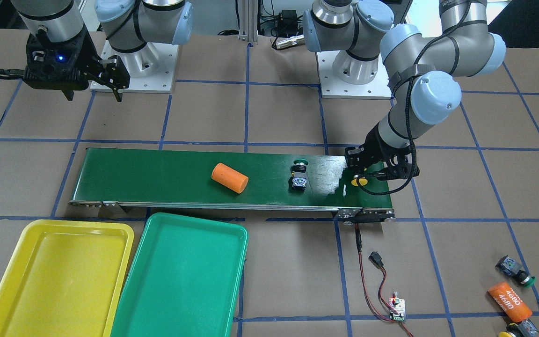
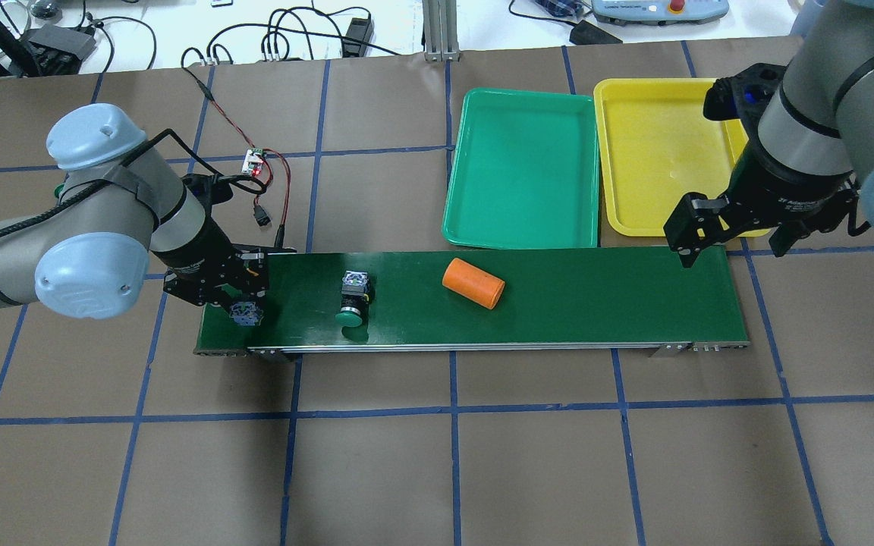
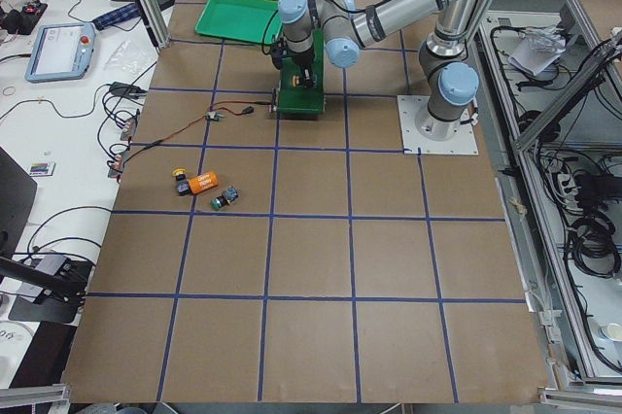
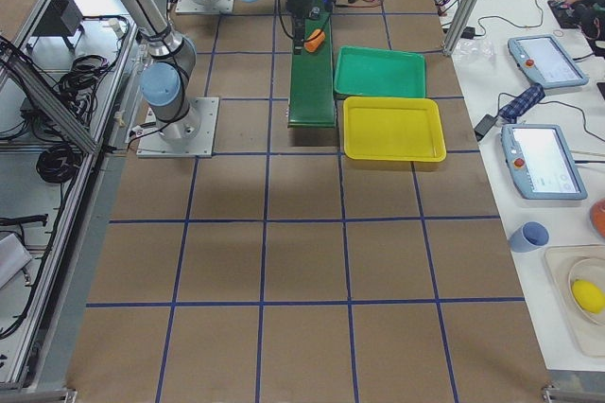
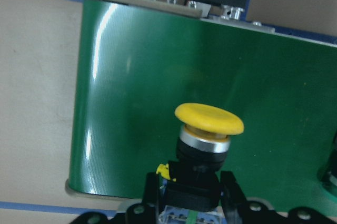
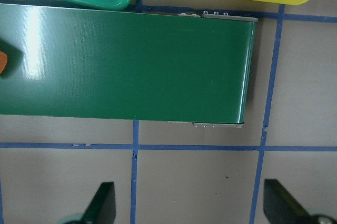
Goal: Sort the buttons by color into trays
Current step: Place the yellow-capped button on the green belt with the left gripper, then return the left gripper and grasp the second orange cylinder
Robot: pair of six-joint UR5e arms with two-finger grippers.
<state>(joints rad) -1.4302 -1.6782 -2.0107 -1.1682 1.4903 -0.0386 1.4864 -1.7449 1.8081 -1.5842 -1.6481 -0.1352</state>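
Left pincer [image 5: 190, 195], angled down, clamps yellow button [image 5: 209, 119].

The left arm [image 2: 103, 220] is bending at the elbow and reaching low, and the left gripper [image 5: 190, 191] is clamping the yellow button [image 5: 209, 118] by its black body between both fingers, the cap projecting beyond the fingertips. The right arm [image 2: 809, 129] is holding the right gripper [image 6: 192, 208] aloft, pointing downward, its fingers [image 6: 103, 203] spreading wide apart.
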